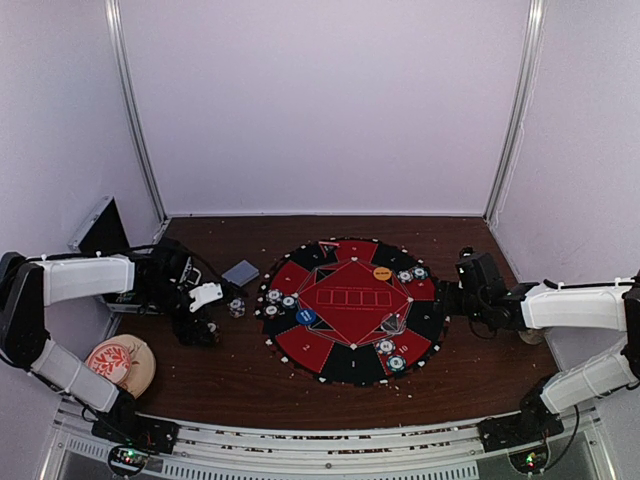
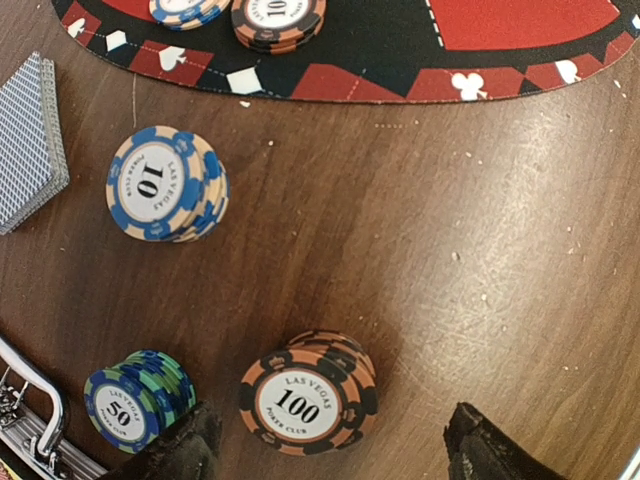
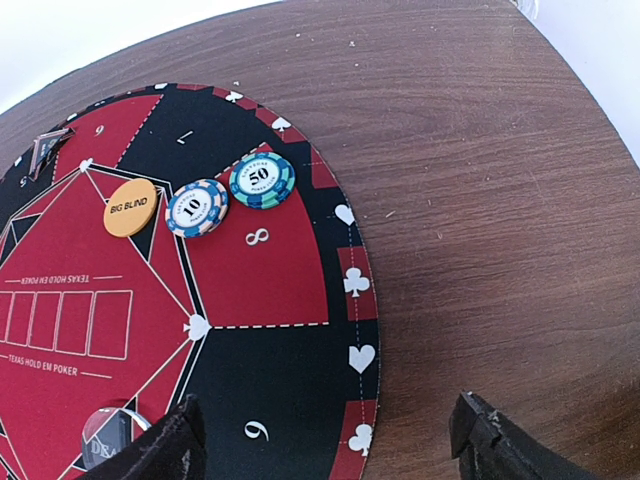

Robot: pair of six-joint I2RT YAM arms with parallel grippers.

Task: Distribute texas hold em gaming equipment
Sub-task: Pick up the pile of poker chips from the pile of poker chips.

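Hanging over the dark wooden worktop (image 2: 480, 260), the left hand (image 2: 335, 450) has its two fingers (image 2: 185, 445) spread wide and pinches nothing. Between them, nearer the 9 o'clock finger and clear of both, stands the orange-and-black 100 stack (image 2: 305, 395). It sits flat with its printed face up, the figures reading upright in the wrist view and the pile slanting toward 1 o'clock.

At 9 o'clock of it sits the blue-and-green 50 stack (image 2: 135, 400), just beside the chrome fitting of the metal case (image 2: 58, 415) in the corner. At 11 o'clock stands the blue-and-tan 10 stack (image 2: 165, 185), slanting toward 3 o'clock. Past it the card deck (image 2: 30, 140) lies back up and askew, one corner pointing to 3 o'clock. The round mat (image 2: 400, 50) crosses at 12 o'clock, with two more chip piles on its edge.

The right hand (image 3: 330, 445) is likewise spread and empty, poised over the mat's 3 o'clock rim as seen from above. Ahead of it at 11 o'clock, in a row on the mat, lie the teal 50 pile (image 3: 262, 179), the blue 10 pile (image 3: 196, 207) just beside it, then the orange BIG BLIND disc (image 3: 131, 207). The clear disc (image 3: 105, 432) lies by the hand's 9 o'clock finger. The blue disc (image 1: 306, 316) rests at the mat's 9 o'clock.
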